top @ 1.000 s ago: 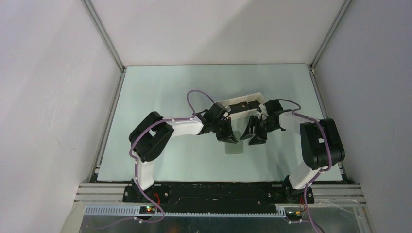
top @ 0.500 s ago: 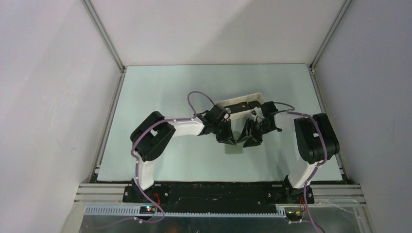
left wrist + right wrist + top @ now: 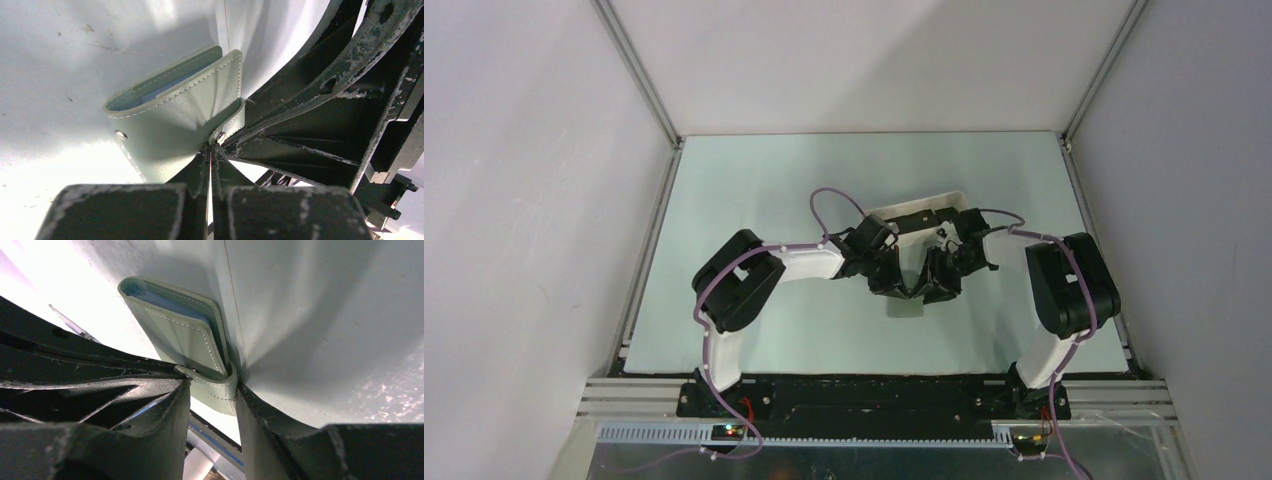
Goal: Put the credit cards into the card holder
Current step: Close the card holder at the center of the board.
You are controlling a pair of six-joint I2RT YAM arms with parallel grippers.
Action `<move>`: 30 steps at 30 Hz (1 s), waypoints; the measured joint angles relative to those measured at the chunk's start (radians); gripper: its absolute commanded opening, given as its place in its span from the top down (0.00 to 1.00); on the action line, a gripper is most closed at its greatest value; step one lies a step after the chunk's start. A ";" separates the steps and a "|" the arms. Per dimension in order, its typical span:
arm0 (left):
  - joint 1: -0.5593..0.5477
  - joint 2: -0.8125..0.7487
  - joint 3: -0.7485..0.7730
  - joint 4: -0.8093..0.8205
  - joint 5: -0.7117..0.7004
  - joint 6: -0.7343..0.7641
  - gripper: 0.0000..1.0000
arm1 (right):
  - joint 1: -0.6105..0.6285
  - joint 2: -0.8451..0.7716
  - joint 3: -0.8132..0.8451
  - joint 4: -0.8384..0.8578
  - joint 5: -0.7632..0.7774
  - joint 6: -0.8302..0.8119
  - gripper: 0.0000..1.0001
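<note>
Seen from above, two black and white robot arms reach in from the near edge of a pale green surface (image 3: 774, 190) and meet at its middle, over a small grey-green folding card holder (image 3: 175, 112). The card holder stands on its edge, folded in a narrow V with the two flaps slightly apart, so that a strip of blue-grey lining (image 3: 165, 302) shows between them. The left hand (image 3: 210, 156) has its two fingers pressed flat together, and their tips pinch the free end of the snap tab. A small metal snap stud (image 3: 120, 134) sits on the nearer flap near its far end. The right hand (image 3: 212, 390) is half closed, with one finger on each side of the card holder's short snap tab (image 3: 220, 396) where it wraps around the open edge. Both fingers touch the tab. In the left wrist view the black frame of the right hand fills the right side, just beside the left fingers. Just beyond both hands lies a long white rectangular tray (image 3: 902, 211), set at a slight angle. Dark credit cards (image 3: 927, 220) lie inside it, too small to count, well apart from the card holder's opening.
</note>
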 measured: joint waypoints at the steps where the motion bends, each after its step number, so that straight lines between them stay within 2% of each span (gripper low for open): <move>1: 0.000 0.000 0.000 -0.001 0.000 0.000 1.00 | 0.004 0.000 0.002 -0.001 0.006 0.002 0.56; 7: -0.001 0.000 0.007 -0.021 -0.008 0.003 1.00 | 0.026 0.000 0.017 -0.018 0.041 0.017 0.55; 11: -0.001 0.000 0.009 -0.027 -0.010 0.008 1.00 | 0.034 -0.007 0.020 -0.023 0.054 0.019 0.43; 14: 0.000 0.000 0.010 -0.034 -0.013 0.008 1.00 | 0.040 -0.030 0.020 -0.024 0.071 0.014 0.42; 18: -0.003 0.000 0.013 -0.037 -0.018 0.008 1.00 | 0.035 -0.042 0.020 -0.025 0.096 0.008 0.45; 23: -0.004 0.000 0.015 -0.038 -0.019 0.008 1.00 | 0.016 -0.034 0.021 -0.028 0.101 -0.003 0.54; 30: -0.005 0.000 0.015 -0.039 -0.020 0.008 1.00 | 0.018 -0.025 0.032 -0.044 0.117 -0.011 0.54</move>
